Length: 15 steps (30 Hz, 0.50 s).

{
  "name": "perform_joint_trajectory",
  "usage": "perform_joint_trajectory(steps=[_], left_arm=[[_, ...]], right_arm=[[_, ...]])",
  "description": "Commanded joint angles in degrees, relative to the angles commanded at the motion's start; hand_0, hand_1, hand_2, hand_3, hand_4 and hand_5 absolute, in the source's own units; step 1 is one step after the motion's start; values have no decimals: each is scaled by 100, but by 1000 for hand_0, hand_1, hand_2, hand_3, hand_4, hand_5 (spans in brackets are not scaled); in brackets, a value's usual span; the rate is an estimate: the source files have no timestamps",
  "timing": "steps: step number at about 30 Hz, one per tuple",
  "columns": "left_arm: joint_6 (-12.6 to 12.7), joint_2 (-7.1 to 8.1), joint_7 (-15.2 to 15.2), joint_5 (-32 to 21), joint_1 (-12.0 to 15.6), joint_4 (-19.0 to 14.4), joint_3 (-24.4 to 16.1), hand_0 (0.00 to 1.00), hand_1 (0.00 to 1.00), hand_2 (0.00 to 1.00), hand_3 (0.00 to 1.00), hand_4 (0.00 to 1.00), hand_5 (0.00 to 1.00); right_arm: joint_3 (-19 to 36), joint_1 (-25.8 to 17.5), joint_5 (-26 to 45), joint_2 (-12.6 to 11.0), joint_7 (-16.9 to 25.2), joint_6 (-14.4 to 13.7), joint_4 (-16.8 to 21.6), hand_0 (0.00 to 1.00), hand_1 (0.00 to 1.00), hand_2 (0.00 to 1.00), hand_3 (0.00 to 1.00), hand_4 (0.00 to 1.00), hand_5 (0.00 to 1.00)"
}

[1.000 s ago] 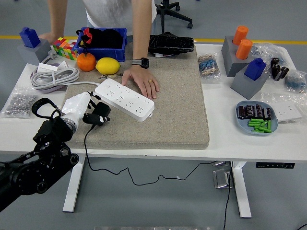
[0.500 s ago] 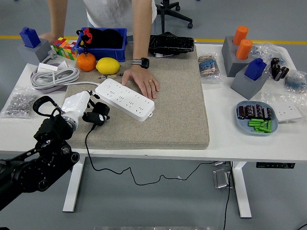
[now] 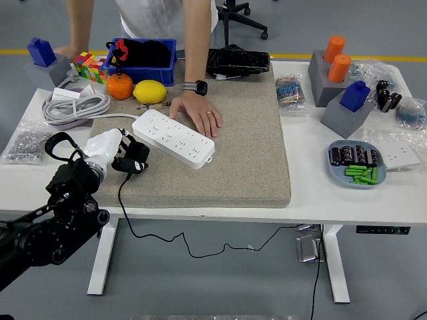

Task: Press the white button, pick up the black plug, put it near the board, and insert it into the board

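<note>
Head view: left hand (image 3: 112,150) grips black plug (image 3: 133,157) over the mat's (image 3: 253,147) left edge, just beside the white power strip (image 3: 173,138), which a person's hand (image 3: 198,111) steadies. Plug judged light and rigid; hold the body, not the trailing cord (image 3: 123,207).

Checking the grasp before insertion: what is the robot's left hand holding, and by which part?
The left hand holds the black plug by its body; its cable hangs off the table's near edge.

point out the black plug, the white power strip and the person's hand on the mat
black plug (image 3: 135,159), head view, on its body.
white power strip (image 3: 173,138), head view, middle of its top face.
person's hand (image 3: 198,112), head view, back of the hand.
</note>
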Motion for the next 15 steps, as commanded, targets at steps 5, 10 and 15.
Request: perform_joint_trajectory(steps=[5,10,15], left_arm=[[-20,-20,19,-63,0,-10,37,423,506,478,634,952,187],[-80,-34,80,-103,-5,-3,79,416,485,436,597,955,196],[-81,-36,83,-116,-1,-4,66,410,474,437,580,929,167]], right_arm=[[9,1,0,4,-2,4,3,670,588,580,569,630,308],[20,-5,-2,10,-4,4,3,669,588,580,568,630,308],[32,-14,-2,9,3,-2,4,670,588,580,568,630,307]])
